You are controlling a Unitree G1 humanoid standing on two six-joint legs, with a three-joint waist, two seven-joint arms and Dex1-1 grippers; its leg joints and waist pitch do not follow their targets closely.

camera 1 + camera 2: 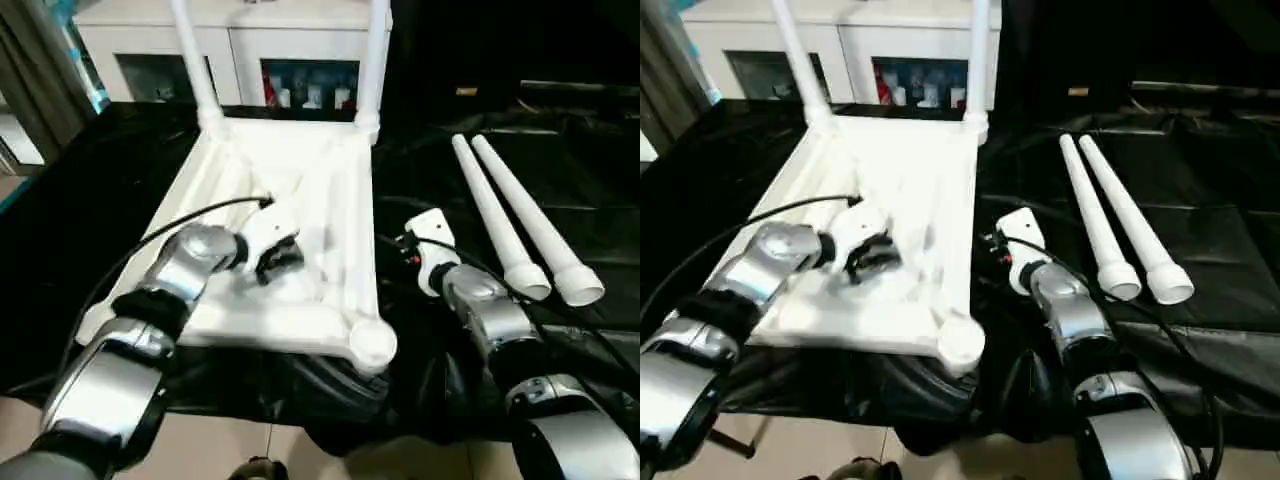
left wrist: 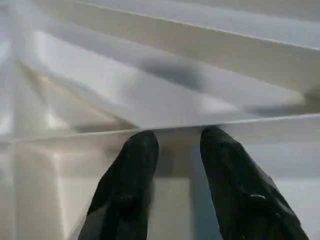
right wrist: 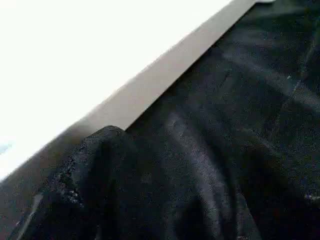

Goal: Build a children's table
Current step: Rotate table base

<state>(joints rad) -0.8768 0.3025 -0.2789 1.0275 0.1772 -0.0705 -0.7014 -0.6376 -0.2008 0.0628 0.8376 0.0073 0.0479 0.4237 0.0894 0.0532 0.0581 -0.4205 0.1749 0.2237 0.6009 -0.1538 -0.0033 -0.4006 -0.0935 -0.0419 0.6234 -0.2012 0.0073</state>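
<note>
- Tabletop (image 1: 300,200) lay upside down on the black-draped work table (image 1: 90,200), directly under the left gripper (image 2: 172,142) and just beside the right gripper (image 1: 425,245).
- Two legs (image 1: 195,60) stood in the far sockets; two loose legs (image 1: 520,225) lay beyond the right gripper.
- Risk, as I judge: the left fingers (image 2: 135,170), half spread beside a rib, could tilt the top and loosen the standing legs.
- Right gripper was about half spread, holding nothing.

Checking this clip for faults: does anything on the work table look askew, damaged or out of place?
Nothing stands out. The tabletop lies underside up with two legs standing in its far corners; two loose legs lie side by side on the black cloth to its right.
</note>
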